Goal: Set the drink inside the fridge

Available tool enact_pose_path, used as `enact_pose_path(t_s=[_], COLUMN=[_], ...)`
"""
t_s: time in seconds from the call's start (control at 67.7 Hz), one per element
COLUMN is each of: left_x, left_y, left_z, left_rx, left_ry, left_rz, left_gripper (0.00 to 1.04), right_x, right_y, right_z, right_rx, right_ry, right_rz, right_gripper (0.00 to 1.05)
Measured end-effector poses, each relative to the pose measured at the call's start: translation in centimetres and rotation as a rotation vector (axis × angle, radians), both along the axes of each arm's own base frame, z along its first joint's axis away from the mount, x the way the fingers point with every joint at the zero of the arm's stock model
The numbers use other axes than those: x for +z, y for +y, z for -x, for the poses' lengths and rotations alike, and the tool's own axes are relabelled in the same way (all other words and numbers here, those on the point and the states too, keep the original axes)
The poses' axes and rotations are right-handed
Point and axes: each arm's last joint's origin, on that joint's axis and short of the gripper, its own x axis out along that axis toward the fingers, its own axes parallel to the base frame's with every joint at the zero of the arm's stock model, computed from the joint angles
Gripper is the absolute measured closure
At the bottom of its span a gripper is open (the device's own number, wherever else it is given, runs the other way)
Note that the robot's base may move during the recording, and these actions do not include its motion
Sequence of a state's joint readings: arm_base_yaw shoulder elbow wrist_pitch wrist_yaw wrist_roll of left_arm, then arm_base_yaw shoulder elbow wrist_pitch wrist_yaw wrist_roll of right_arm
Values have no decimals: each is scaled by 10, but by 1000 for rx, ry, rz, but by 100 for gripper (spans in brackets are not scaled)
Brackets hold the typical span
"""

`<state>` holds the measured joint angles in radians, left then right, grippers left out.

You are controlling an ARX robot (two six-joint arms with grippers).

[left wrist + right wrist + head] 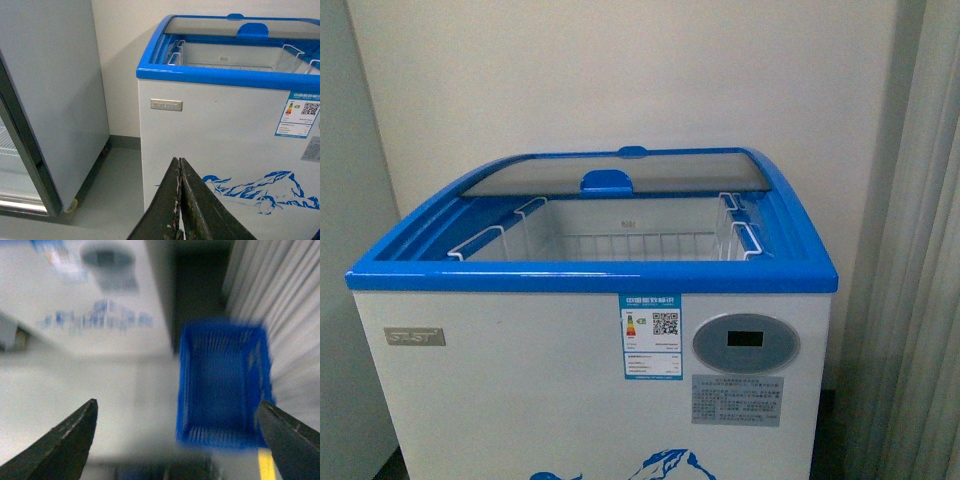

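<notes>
Straight ahead of the robot stands the fridge [590,380], a white chest with a blue top rim. Its curved glass lid [620,168] is slid toward the back wall, so the front part of the chest lies open. Inside the fridge, white wire baskets [630,243] hang along the walls, and nothing shows in them from the front view. On the fridge's front face sit an energy label [651,337], a round grey control panel [746,343] beside it, a small metal nameplate [415,336] near the opposite edge, and a blue mountain decal [260,190] lower down.

Neither arm appears in the front view. The left gripper [180,200] shows in its wrist view in front of the fridge's face, low, below the nameplate; its two dark fingers [165,210] press together with nothing between them. Beside the fridge, away from the curtain, stands a taller grey cabinet [55,100].

The right wrist view is blurred. The right gripper [177,440] is spread wide, its fingertips [75,432] well apart and holding nothing. Beyond it a blue plastic crate [225,390] sits on the floor beside the fridge's corner, next to a pale curtain [280,305]. No picture shows the drink, so its place relative to either gripper cannot be told.
</notes>
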<state>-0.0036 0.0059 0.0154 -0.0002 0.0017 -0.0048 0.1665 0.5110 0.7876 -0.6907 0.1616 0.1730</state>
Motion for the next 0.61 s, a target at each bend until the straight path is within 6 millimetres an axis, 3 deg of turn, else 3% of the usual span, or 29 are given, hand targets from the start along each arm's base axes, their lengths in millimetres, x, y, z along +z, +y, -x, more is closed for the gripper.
enact_pose_path(t_s=[0.059, 0.118, 0.236, 0.281, 0.428, 0.606], left_x=[0, 0, 0, 0, 0, 0], left_y=[0, 0, 0, 0, 0, 0], left_z=[0, 0, 0, 0, 0, 0], left_rx=[2, 2, 2, 2, 2, 2], left_ry=[0, 0, 0, 0, 0, 0], left_rz=[0, 0, 0, 0, 0, 0], left_gripper=[102, 102, 102, 102, 102, 102], right_x=[-10, -24, -54, -68, -90, -113], right_y=[0, -2, -10, -11, -11, -11], right_z=[5, 4, -2, -2, -2, -2], right_rx=[23, 27, 35, 25, 31, 32], right_ry=[-249, -375, -401, -397, -401, -399], right_rz=[23, 43, 74, 81, 93, 98], right_gripper=[29, 39, 58, 71, 100, 102])
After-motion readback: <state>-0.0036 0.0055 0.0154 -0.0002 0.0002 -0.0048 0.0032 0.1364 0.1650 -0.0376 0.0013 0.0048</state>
